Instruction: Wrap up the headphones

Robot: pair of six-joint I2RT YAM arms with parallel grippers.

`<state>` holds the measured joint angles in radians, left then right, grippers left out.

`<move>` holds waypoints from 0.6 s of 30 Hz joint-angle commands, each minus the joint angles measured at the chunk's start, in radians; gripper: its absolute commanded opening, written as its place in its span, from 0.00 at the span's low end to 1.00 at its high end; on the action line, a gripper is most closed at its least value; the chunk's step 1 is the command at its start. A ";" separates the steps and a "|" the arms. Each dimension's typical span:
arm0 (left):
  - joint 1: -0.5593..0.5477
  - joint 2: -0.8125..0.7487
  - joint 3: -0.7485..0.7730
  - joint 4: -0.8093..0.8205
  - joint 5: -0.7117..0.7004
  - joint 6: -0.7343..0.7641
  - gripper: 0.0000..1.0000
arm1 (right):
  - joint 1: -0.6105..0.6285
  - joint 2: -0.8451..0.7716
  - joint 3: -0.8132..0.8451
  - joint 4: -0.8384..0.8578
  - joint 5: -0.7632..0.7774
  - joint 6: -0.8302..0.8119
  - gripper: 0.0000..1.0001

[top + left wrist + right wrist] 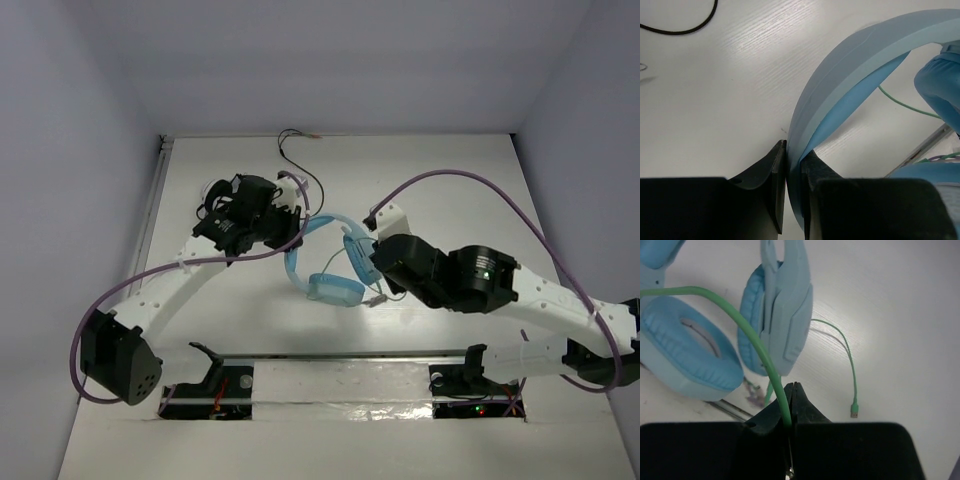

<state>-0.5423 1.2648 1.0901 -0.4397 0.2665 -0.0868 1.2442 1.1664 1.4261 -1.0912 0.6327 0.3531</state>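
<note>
Left wrist view shows the left gripper (792, 155) pinching the headband (850, 75) of the headphones (335, 290), which are held up above the desk (450, 170). The right gripper (791, 392) is pressed together on their green cable (747, 330), just beside the cups (690, 355).

White links (170, 280), purple cables (450, 173), black left claw (792, 155), right claw (793, 390), perhaps green light (483, 271)

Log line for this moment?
left fingers: shut on headphones headband | right fingers: shut on green cable | cable plug: loose on table
</note>
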 commanded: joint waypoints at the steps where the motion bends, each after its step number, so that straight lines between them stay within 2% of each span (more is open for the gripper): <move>1: -0.008 -0.070 -0.024 0.061 0.109 0.005 0.00 | 0.003 0.032 0.036 0.000 0.114 -0.031 0.00; 4: -0.008 -0.085 -0.054 0.123 0.235 0.009 0.00 | -0.017 0.021 -0.001 0.101 0.098 -0.100 0.00; 7: -0.008 -0.090 -0.078 0.145 0.295 0.013 0.00 | -0.064 0.016 -0.047 0.160 0.116 -0.117 0.00; 11: -0.047 -0.082 -0.078 0.145 0.310 0.019 0.00 | -0.109 0.013 -0.072 0.234 0.079 -0.157 0.00; 18: -0.047 -0.133 -0.058 0.171 0.378 0.012 0.00 | -0.189 0.010 -0.131 0.353 0.019 -0.175 0.00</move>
<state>-0.5880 1.2057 1.0046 -0.3523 0.5381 -0.0483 1.0756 1.1976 1.3113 -0.8520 0.6724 0.2028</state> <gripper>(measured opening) 0.098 0.021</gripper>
